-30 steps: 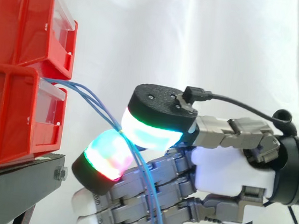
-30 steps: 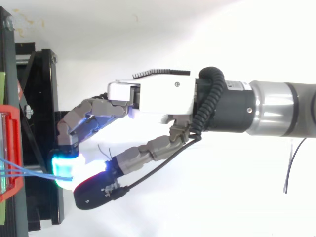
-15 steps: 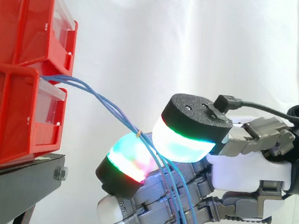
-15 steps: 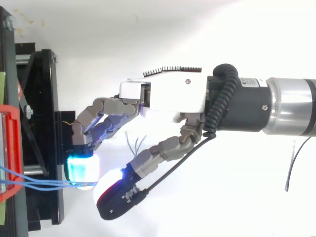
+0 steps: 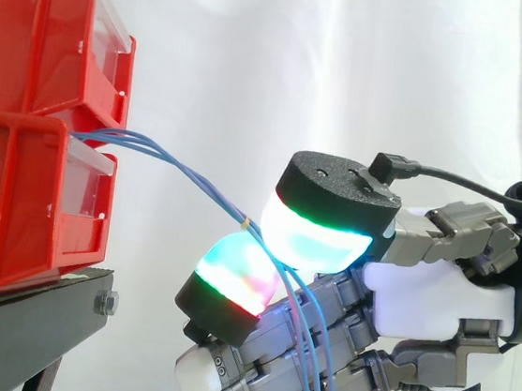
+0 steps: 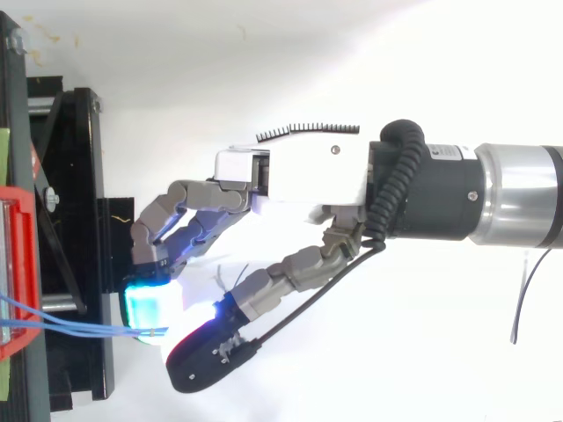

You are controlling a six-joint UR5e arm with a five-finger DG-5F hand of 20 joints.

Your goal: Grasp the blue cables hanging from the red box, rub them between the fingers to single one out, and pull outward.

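Two red bins (image 5: 38, 85) stand stacked on a black stand (image 5: 31, 311) before a white curtain (image 5: 350, 74). Several thin blue cables (image 5: 179, 169) come out of the bins' front at the seam where the upper bin sits on the lower one. From there they run away from the bins as a close bundle, sloping downward and looking taut over that stretch. A small pale band (image 5: 246, 220) circles the bundle at its far end from the bins, right where the fingertips meet it.

The hand (image 5: 428, 300) is well apart from the bins and lower than the seam the cables leave. It is closed on the bundle in a pinch. The thumb's pad (image 5: 317, 244), glowing white and cyan with a green rim, lies on top of the cables. A finger's pad (image 5: 232, 282), glowing green, red and magenta, presses up from beneath on the side nearer the bins. The other fingers are curled below the pinch.

Past the pinch, on the side away from the bins, the cables spread apart, hang down across the curled fingers and leave the side view at its lower edge.

Seen from above, the cables (image 6: 79, 327) cross from the bins (image 6: 18, 264) over the stand (image 6: 75, 176). They reach a cyan pad (image 6: 149, 308) just beyond the stand's edge farthest from the bins. The hand's white palm (image 6: 299, 171) lies farther still from the bins.
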